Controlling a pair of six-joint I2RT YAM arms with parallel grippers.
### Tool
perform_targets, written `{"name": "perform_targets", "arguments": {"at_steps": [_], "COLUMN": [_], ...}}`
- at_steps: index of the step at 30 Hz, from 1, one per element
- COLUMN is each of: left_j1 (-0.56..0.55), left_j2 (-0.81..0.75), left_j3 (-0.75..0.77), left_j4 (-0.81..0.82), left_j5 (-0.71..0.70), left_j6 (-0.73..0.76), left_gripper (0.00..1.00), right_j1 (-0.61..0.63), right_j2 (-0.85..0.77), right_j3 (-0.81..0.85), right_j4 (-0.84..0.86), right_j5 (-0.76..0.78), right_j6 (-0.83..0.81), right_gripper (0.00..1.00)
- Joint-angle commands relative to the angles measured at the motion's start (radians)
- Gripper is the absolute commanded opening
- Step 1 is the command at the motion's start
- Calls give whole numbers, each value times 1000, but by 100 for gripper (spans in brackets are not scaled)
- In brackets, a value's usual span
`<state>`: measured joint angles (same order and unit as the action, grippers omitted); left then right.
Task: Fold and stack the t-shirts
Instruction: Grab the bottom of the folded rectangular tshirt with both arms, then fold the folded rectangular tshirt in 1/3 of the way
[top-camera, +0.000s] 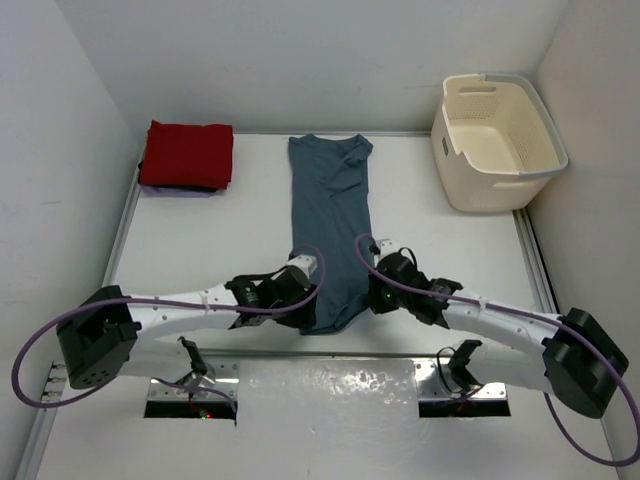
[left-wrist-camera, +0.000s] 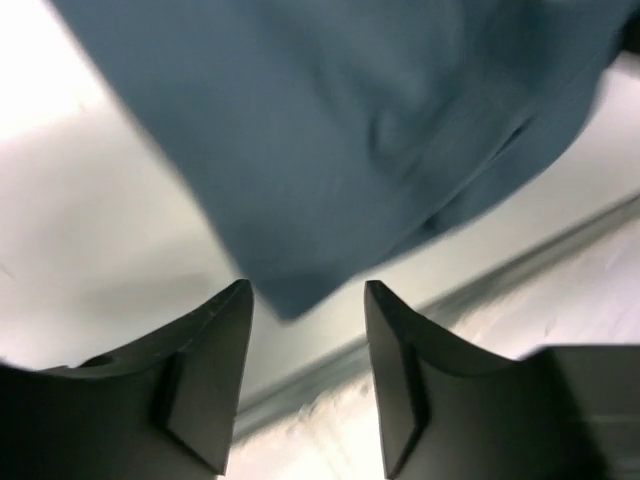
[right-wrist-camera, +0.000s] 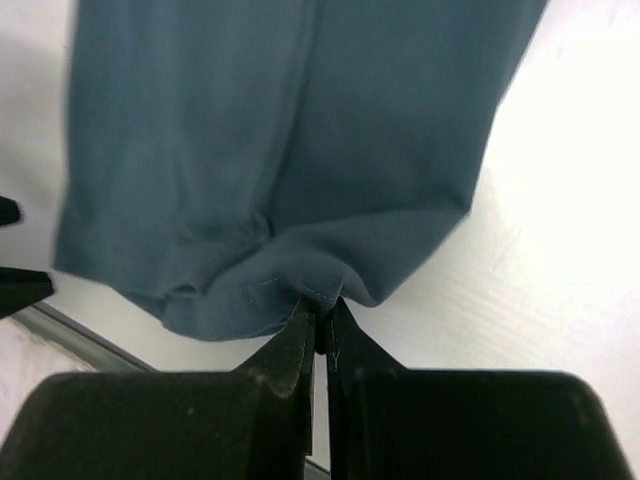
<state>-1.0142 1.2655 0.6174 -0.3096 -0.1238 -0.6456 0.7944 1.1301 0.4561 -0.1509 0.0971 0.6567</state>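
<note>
The teal blue t-shirt (top-camera: 332, 220) lies folded into a long strip down the middle of the table, collar end far. My right gripper (right-wrist-camera: 322, 306) is shut on its near hem (right-wrist-camera: 300, 285) at the right corner. My left gripper (left-wrist-camera: 305, 300) is open and empty, its fingers (left-wrist-camera: 215, 350) just short of the shirt's near left corner (left-wrist-camera: 290, 290). In the top view the left gripper (top-camera: 303, 283) and right gripper (top-camera: 367, 283) flank the shirt's near end. A folded red t-shirt (top-camera: 187, 153) tops a stack at the far left, with a lavender edge (top-camera: 180, 190) beneath it. The black shirt is hidden.
A cream plastic laundry basket (top-camera: 497, 140) stands at the far right corner. White walls close the table on the left, back and right. The table's near metal edge (top-camera: 330, 355) runs just to the near side of the grippers.
</note>
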Motion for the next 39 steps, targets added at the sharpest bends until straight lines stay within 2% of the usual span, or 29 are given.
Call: {"name": "perform_targets", "arguments": {"at_steps": [1, 8, 14, 17, 18, 21, 23, 28, 33, 39], "left_j1": [-14, -18, -18, -18, -18, -18, -18, 3, 146, 204], "left_j2": [8, 74, 124, 130, 126, 109, 83, 83, 109, 146], "left_j3": [-39, -51, -47, -32, -25, -4, 34, 139, 206, 320], "left_j4": [53, 35, 27, 23, 30, 30, -8, -49, -30, 0], "left_j5": [150, 139, 75, 41, 44, 40, -28, -102, -91, -178], "left_j6": [34, 40, 29, 24, 23, 23, 8, 29, 49, 109], "left_gripper": [50, 49, 39, 15, 0, 0, 0, 0, 0, 0], "right_j1": [-3, -1, -3, -1, -1, -1, -3, -7, -55, -144], "right_j2": [-27, -30, -33, -32, -30, -35, -39, -29, 43, 150], "right_j3": [-39, -34, -51, -53, -50, -48, -28, 67, 144, 303], "right_j4": [40, 42, 65, 73, 71, 73, 56, 1, 8, 23], "right_j5": [-60, -77, -91, -92, -92, -83, -56, 110, 162, 171], "right_j6": [30, 20, 32, 31, 27, 23, 11, -45, -78, -163], "right_gripper": [0, 0, 0, 0, 0, 0, 0, 0, 0, 0]}}
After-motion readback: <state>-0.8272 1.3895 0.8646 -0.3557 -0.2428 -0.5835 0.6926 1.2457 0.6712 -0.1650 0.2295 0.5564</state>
